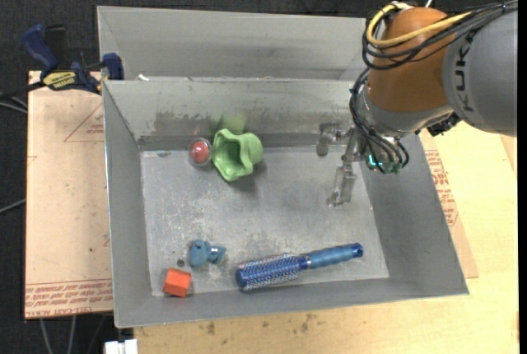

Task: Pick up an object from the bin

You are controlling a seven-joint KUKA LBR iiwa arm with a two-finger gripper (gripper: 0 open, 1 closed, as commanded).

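Blue-bristled, a hairbrush (298, 265) lies along the near wall of the bin (230, 48), the closest thing to the gripper (338, 183), which hangs over bare grey floor on the right; whether it is spread or closed I cannot tell. Against the far wall sit a crumpled green thing (236, 153) and a red ball (199, 151), and a small blue piece (202, 253) and an orange block (176, 282) lie in the near-left corner.

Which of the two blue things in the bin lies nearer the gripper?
The long blue hairbrush by the bin's lower edge; its handle ends just below the gripper. The small blue piece sits farther left.
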